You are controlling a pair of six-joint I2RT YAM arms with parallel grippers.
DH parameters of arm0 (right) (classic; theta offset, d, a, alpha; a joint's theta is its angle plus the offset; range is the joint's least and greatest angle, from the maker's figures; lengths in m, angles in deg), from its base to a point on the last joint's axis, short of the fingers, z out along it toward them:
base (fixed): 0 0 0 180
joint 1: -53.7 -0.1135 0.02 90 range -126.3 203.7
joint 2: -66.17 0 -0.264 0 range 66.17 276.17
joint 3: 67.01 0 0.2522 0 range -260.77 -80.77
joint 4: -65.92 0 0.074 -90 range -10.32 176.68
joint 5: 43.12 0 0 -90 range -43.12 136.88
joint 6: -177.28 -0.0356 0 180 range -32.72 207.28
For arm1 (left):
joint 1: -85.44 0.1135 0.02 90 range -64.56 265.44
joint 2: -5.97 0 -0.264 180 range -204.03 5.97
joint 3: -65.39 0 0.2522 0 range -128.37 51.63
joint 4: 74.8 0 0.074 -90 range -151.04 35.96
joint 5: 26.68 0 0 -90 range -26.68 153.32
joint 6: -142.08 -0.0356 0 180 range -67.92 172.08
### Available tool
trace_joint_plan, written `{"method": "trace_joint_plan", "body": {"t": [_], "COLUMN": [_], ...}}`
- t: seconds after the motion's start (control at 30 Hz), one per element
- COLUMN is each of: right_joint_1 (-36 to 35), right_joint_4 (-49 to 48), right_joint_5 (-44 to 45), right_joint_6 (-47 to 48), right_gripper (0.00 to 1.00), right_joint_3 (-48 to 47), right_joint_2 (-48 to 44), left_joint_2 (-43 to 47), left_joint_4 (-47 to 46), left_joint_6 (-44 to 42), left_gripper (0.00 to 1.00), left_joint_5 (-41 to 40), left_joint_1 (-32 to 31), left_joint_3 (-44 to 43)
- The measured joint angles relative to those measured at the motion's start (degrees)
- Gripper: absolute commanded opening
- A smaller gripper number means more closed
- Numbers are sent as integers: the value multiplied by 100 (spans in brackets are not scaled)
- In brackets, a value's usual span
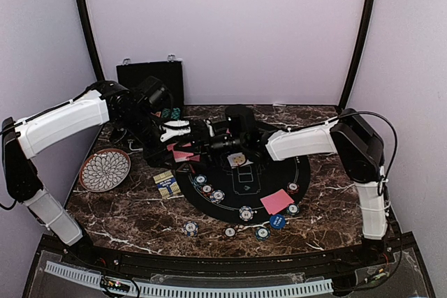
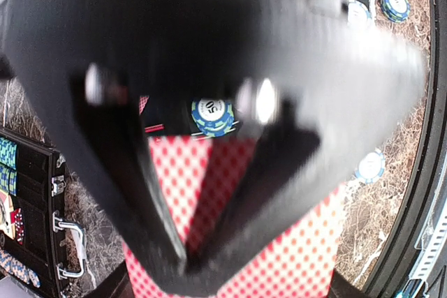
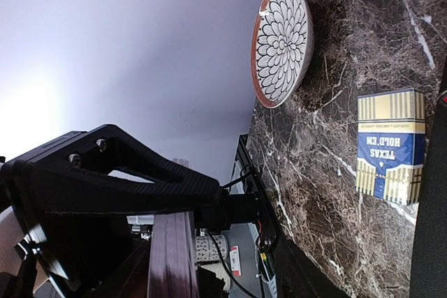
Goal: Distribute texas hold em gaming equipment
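Note:
My left gripper is shut on a stack of red-backed playing cards, held above the table's back middle. The right gripper reaches in from the right, and its black fingers straddle the top of those cards, standing open. In the right wrist view a dark card edge stands under the upper finger. Loose cards lie below. Striped chips sit on the round black mat and along the front. A blue button disc lies at the mat's edge.
A petal-pattern plate sits at the left. The blue and gold card box lies beside the mat. An open black case stands at the back left. A pink card lies on the mat's right.

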Motion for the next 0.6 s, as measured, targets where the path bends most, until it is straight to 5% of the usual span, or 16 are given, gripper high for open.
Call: {"method": "trace_joint_plan", "body": {"t": [0.6], "right_joint_1": [142], "right_joint_4": [376], "right_joint_5": [79], "right_joint_6": [203], "right_gripper": [34], "right_joint_3": [555], "right_joint_2": [-734], "left_joint_2": [-9], "left_joint_4": [2], "left_joint_6": [0], "left_gripper": [0], "left_joint_5": [-2], "left_joint_1": [0], "left_joint_3": [0]}}
